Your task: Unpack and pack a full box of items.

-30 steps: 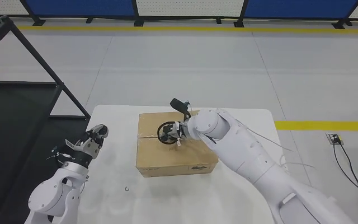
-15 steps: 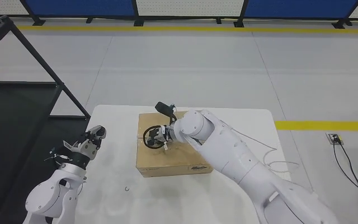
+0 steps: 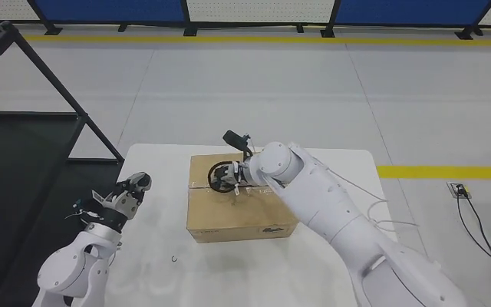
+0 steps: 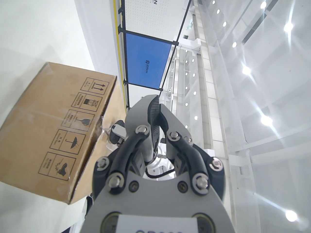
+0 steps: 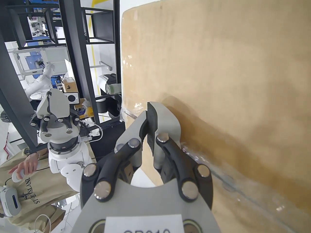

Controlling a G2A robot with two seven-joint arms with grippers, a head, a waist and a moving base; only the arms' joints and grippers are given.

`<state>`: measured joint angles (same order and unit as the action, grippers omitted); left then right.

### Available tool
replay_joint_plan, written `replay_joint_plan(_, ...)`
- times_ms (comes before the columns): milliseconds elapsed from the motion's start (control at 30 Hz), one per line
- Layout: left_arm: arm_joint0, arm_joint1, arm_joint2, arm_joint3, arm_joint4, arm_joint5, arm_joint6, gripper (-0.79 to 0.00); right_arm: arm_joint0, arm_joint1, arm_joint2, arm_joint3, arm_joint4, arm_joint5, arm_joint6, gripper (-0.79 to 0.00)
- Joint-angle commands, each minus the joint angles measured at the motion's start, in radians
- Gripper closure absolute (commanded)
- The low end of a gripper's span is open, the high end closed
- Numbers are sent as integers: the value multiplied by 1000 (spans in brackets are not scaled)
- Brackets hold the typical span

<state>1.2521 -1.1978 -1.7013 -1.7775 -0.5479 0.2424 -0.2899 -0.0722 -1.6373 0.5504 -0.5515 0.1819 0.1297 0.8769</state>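
Observation:
A closed brown cardboard box (image 3: 239, 216) stands in the middle of the white table (image 3: 157, 265), its top seam taped. My right gripper (image 3: 222, 178) is shut and empty, low over the box's top near its far left corner, close to the tape seam. In the right wrist view the shut right gripper (image 5: 151, 120) lies against the box top (image 5: 218, 69). My left gripper (image 3: 135, 184) is shut and empty, to the left of the box near the table's left edge. The left wrist view has the left gripper (image 4: 157, 112) pointing up beside the box (image 4: 58, 127).
A small dark ring (image 3: 175, 259) lies on the table in front of the box's left corner. A black metal frame (image 3: 54, 92) stands beyond the table's left side. Bare table surface lies to the left of and in front of the box.
The right gripper slid left along the box top, then came back right and slightly farther away. The left gripper shifted only a little.

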Motion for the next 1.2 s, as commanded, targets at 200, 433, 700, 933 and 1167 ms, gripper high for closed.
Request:
replay_joint_plan(200, -15, 1, 33, -8, 26, 9, -5, 0, -43, 73, 75, -58, -67, 13, 26, 0)
replay_joint_plan(433, -28, 2, 58, -12, 46, 17, -7, 0, -157, 173, 202, -275, -135, 53, 49, 0)
replay_joint_plan(700, -35, 3, 75, -17, 57, 23, -6, 0, -372, 293, 402, -652, -299, 232, 67, 0)
replay_joint_plan(933, -31, 5, 76, -26, 57, 20, -9, 0, -518, 352, 558, -825, -372, 327, 69, 0)
replay_joint_plan(1167, -29, 7, 78, -33, 61, 26, -11, -120, -588, 378, 668, -853, -357, 341, 36, 0)
